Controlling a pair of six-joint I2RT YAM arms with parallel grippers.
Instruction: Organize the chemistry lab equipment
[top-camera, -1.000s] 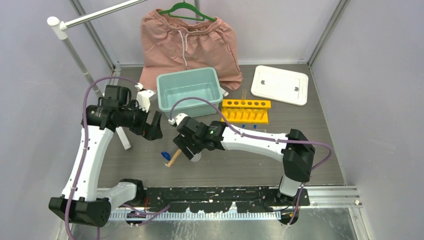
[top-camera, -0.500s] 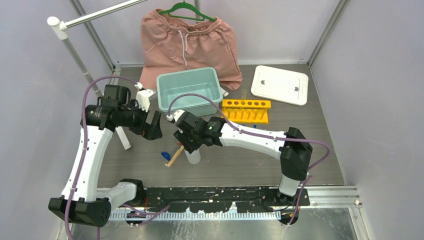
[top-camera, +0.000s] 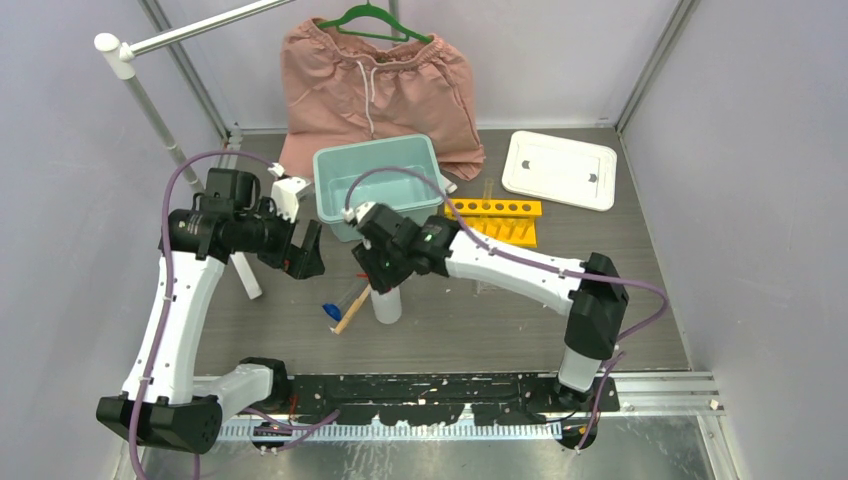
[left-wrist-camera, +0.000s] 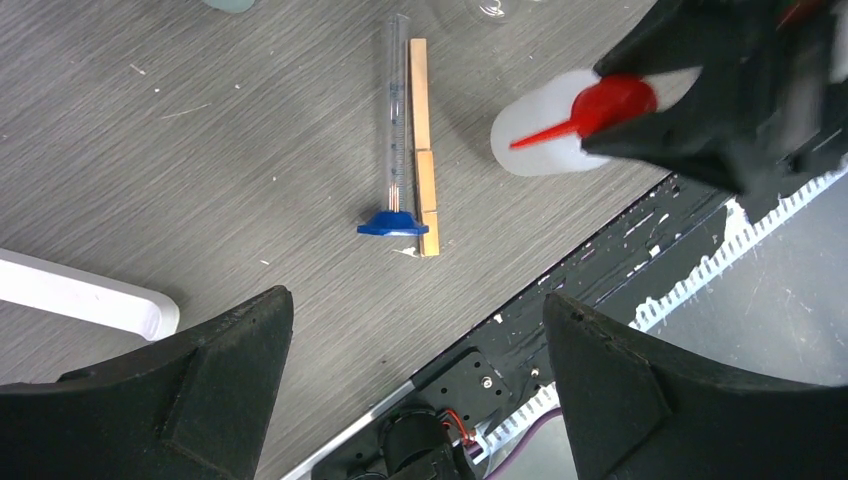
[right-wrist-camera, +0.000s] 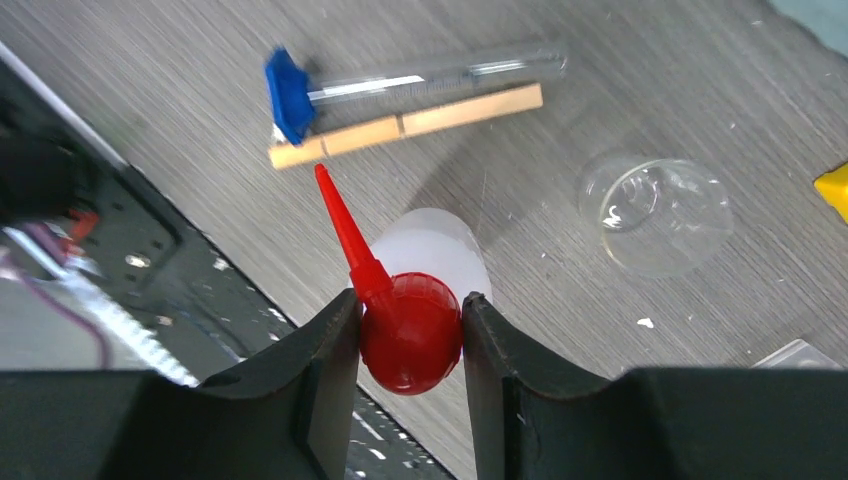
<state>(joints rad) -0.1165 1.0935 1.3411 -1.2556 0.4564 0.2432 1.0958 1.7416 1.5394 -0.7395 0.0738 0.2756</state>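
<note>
My right gripper (right-wrist-camera: 410, 300) is shut on the red cap (right-wrist-camera: 412, 335) of the white squeeze bottle (top-camera: 386, 304), which stands upright under it with the nozzle pointing to the left. Just left of the bottle lie a clear tube (right-wrist-camera: 440, 75) with a blue foot (right-wrist-camera: 288, 92) and the wooden stick (right-wrist-camera: 405, 125), side by side. A tiny clear beaker (right-wrist-camera: 655, 212) sits just beyond the bottle. The yellow rack (top-camera: 490, 222) lies further back. My left gripper (left-wrist-camera: 417, 300) hangs open above the table, left of the tube (left-wrist-camera: 393, 150), holding nothing.
A teal bin (top-camera: 378, 180) stands behind my right wrist, its white lid (top-camera: 559, 168) at the back right. Pink shorts (top-camera: 375, 85) hang at the rear. A white post (top-camera: 245, 275) stands close to my left arm. The black base rail (top-camera: 440, 385) runs along the near edge.
My right jaws have closed onto the bottle's red cap, and the right wrist has shifted a little toward the bin. The left arm has hardly moved.
</note>
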